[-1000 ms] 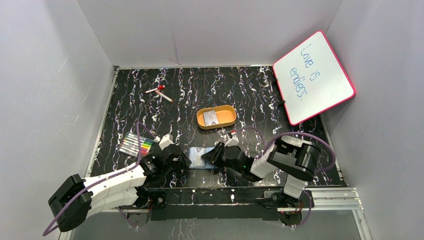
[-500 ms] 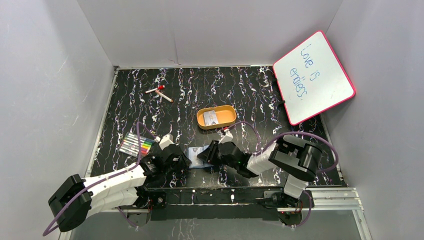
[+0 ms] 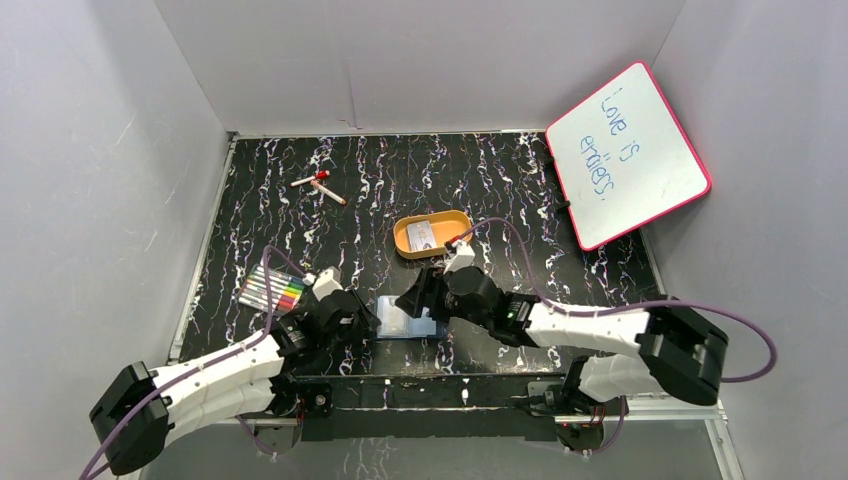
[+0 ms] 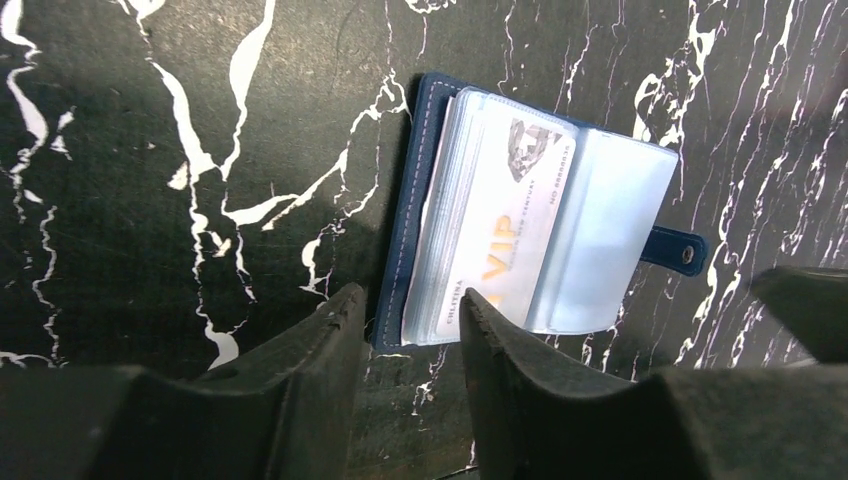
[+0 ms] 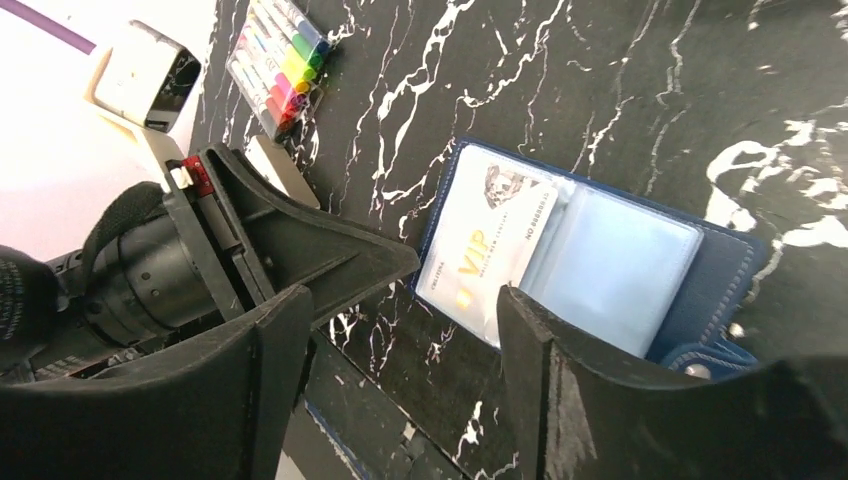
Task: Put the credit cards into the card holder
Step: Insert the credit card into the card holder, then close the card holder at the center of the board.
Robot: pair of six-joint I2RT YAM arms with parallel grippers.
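Note:
The navy card holder [image 4: 420, 200] lies open on the black marble table, its snap tab [image 4: 683, 252] at the right. A pale credit card [image 4: 500, 235] marked VIP sits in its left clear pocket. The card [image 5: 480, 250] and the holder [image 5: 715, 275] also show in the right wrist view. My left gripper [image 4: 412, 312] is open by a narrow gap just short of the holder's near left corner. It holds nothing. My right gripper [image 5: 400, 320] hangs wide open over the holder's far edge, with nothing in it. Another credit card [image 3: 422, 235] lies in the orange tray [image 3: 455, 240].
A pack of coloured markers [image 3: 272, 290] lies left of the left gripper. A red-capped pen [image 3: 318, 183] lies at the far left. A pink-framed whiteboard [image 3: 625, 155] leans on the right wall. The table's front edge runs just below both grippers.
My right gripper has opened wide and let go of the card, which now sits in the holder's pocket. It has risen. The left gripper has opened slightly.

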